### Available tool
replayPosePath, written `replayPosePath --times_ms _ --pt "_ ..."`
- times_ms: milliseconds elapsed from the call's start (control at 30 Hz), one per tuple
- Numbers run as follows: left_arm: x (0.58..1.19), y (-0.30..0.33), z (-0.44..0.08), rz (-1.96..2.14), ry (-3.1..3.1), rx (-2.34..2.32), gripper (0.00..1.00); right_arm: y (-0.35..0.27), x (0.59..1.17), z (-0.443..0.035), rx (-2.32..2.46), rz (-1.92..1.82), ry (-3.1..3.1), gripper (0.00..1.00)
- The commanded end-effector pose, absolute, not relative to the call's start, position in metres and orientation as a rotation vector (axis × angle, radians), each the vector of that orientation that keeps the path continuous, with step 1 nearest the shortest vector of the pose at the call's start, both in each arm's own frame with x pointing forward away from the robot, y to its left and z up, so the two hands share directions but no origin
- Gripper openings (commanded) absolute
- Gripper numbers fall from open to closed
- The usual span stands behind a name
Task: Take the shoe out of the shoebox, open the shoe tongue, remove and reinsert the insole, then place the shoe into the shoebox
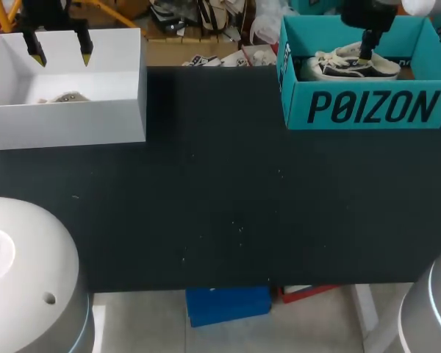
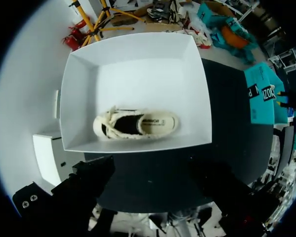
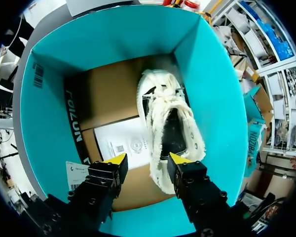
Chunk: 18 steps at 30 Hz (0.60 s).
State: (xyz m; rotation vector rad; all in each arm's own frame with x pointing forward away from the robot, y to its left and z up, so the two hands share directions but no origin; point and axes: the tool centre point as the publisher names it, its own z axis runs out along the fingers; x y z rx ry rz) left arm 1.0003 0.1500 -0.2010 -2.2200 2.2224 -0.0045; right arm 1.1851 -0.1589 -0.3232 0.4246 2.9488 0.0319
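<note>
Two sets of yellow-tipped fingers, both spread and holding nothing.

Right arm's fingers (image 3: 116, 159): inside the teal cardboard shoebox (image 3: 113, 34), above the heel end of the white fleecy low-top shoe (image 3: 170, 123). The shoe lies sole down, close along one wall. One tip is over the heel collar, the other over a printed paper sheet (image 3: 123, 143) beside it.

Left arm's fingers (image 1: 35, 55): above the open white box (image 2: 133, 49), which holds a cream fleecy shoe (image 2: 135, 124).

Both boxes stand well apart on the black table (image 1: 220, 206).

Risk, judged: a descent from here may pinch only the soft collar, so the shoe tips or slips; it may also snag the sheet.

Count: fingers, two pairs; boxes, two; shoes, two; sheet, one; table, one.
</note>
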Motion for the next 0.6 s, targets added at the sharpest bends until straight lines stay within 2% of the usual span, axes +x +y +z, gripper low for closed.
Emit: replayPosePath --times_ms 33,267,333,433,467,600 --pt "1.000 0.150 -0.200 -0.002 2.222 -2.221 1.00 -0.160 1.198 -0.336 0.423 0.034 2.988 0.48" --pt "1.000 0.150 -0.200 -0.002 2.222 -2.221 1.00 -0.163 1.198 -0.356 0.425 0.007 2.993 0.50" --pt "1.000 0.150 -0.200 -0.002 2.222 -2.221 1.00 -0.163 1.198 -0.362 0.427 -0.001 2.994 0.62" --pt "1.000 0.150 -0.200 -0.002 2.222 -2.221 1.00 -0.161 1.199 -0.369 0.430 -0.004 2.993 0.57" --pt "1.000 0.150 -0.200 -0.002 2.222 -2.221 1.00 -0.161 1.199 -0.372 0.430 -0.005 2.992 0.50" --pt "1.000 0.150 -0.200 -0.002 2.222 -2.221 1.00 -0.159 1.200 -0.382 0.415 -0.020 2.990 0.46"
